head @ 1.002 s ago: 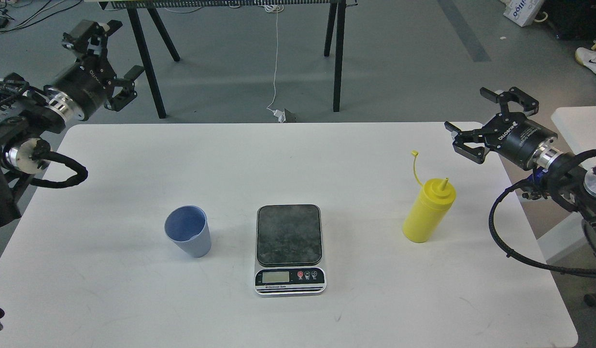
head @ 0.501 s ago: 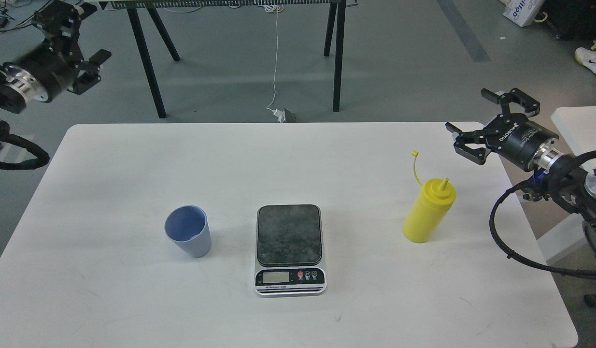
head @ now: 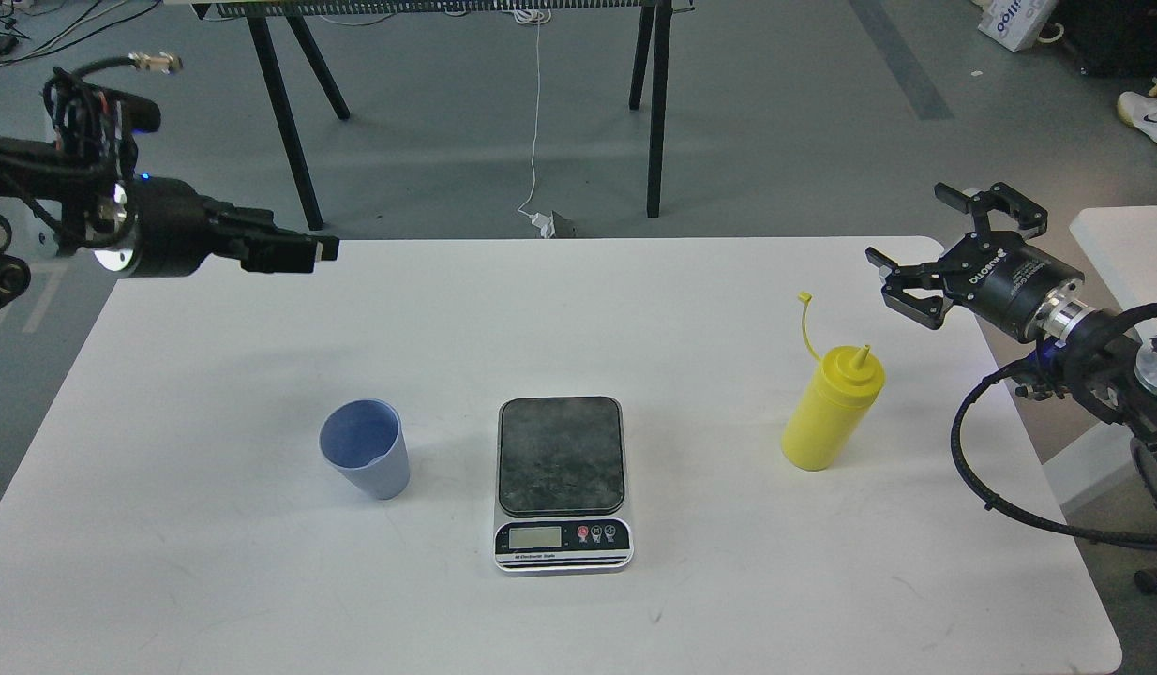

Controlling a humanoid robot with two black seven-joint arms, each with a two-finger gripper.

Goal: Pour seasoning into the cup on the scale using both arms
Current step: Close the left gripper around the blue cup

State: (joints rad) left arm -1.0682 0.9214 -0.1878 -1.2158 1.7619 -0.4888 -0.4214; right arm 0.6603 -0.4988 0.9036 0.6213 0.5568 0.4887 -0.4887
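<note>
So the scale (head: 562, 482) sits near the front middle of the white table (head: 213, 581), and I'll place everything off that. Dark marbled platform on top, with the silver front, little display and round buttons facing the camera. Nothing is on the platform.

Way off to the upper left of the scale, the left gripper (head: 293, 251) hangs over the table's back left corner, pointing sideways toward the right. It's seen pretty much edge-on as one dark bar, so I honestly can't tell if the fingers are spread or closed. It isn't carrying anything and is well clear of everything on the table.

Just left of the scale, not touching it, the pale blue cup (head: 366, 449) stands upright on the tabletop with its mouth open. It looks empty as far as I can see.

To the right of the scale, a fair bit further off than the cup, the yellow seasoning bottle (head: 832, 410) stands upright on the table. Its nozzle points up, and the little cap sticks up on its thin tether to the bottle's left.

Further right and beyond the bottle, the right gripper (head: 937, 246) hovers near the table's right edge with its claws spread wide, gripping nothing and clear of the bottle.
</note>
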